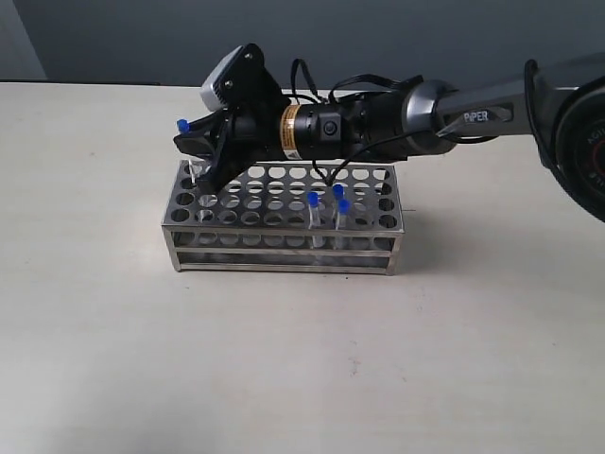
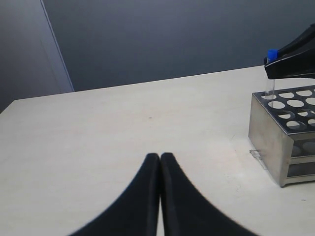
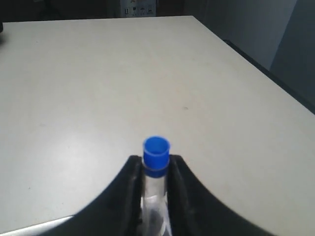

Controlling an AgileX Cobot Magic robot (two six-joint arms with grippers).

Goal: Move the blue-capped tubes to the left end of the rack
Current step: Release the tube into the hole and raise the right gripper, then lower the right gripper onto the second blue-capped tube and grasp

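Pincer on the right arm (image 3: 156,169) clamps a tube (image 3: 156,149); rack (image 1: 284,203) end sits just beneath it. Left pincer (image 2: 160,162) closed, empty.

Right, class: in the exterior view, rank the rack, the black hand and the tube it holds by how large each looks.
1. rack, clearly largest.
2. hand.
3. tube, smallest, though the hand hides part of it.
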